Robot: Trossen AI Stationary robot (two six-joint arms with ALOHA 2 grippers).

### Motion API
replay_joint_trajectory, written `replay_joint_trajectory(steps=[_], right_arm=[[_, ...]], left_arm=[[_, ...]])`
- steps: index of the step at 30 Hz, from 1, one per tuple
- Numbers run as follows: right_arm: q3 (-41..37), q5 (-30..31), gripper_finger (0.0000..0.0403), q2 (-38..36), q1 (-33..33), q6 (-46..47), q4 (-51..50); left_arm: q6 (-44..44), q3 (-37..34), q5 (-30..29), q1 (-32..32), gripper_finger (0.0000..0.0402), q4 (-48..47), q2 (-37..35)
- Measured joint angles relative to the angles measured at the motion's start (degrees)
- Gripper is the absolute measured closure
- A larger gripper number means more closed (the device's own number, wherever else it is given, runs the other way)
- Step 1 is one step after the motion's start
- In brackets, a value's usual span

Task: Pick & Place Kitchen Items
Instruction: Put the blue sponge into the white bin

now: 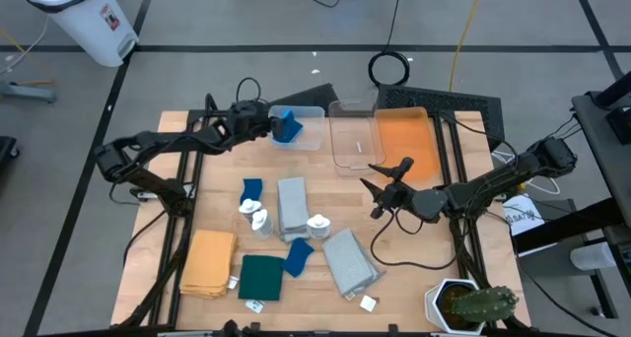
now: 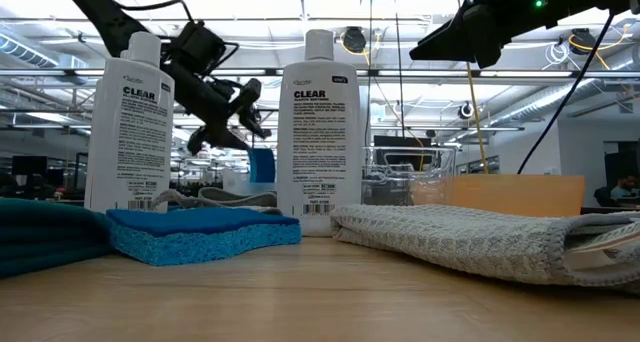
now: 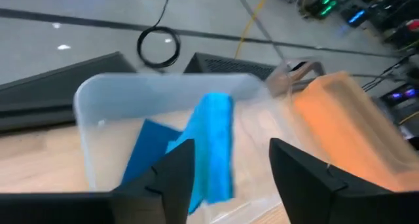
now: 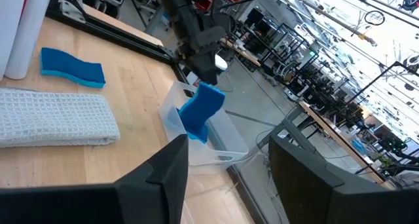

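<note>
My left gripper (image 3: pixel 226 178) is open over the clear bin (image 1: pixel 314 138) at the far left. A blue sponge stands on end between its fingers, nearer one finger, above a second blue piece (image 3: pixel 145 153) lying in the bin. My right gripper (image 4: pixel 226 178) is open and empty above the table (image 1: pixel 380 194), near the orange tray (image 1: pixel 406 140). Two blue pieces (image 1: pixel 251 189) (image 1: pixel 299 255), two grey cloths (image 1: pixel 293 204) (image 1: pixel 350 261), a mustard cloth (image 1: pixel 209 263), a dark green cloth (image 1: pixel 261 277) and white bottles (image 1: pixel 256 217) (image 1: pixel 317 224) rest on the table. My left gripper stands with its fingers on either side of the upright blue piece (image 4: pixel 203 109), coming from above and from the table's left. The gap is wider than the piece. I cannot tell whether one finger (image 3: pixel 175 175) still touches it.
A second clear bin (image 1: pixel 353 145) stands between the first bin and the orange tray. A potted cactus (image 1: pixel 473 305) stands at the near right corner. Small white tags (image 1: pixel 368 303) lie near the near edge. Bare table lies right of the grey cloths.
</note>
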Motion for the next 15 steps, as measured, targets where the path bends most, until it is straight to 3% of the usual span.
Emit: replay_joint_trajectory(steps=[9,15], right_arm=[[0.0,0.0,0.0221,0.0,0.0,0.0,0.0],[0.0,0.0,0.0223,0.0,0.0,0.0,0.0]], left_arm=[[4.3,1.6,5.4,-0.1,0.0193,1.5,-6.4],[6.8,1.8,5.9,-1.4,0.0204,1.1,-11.7]])
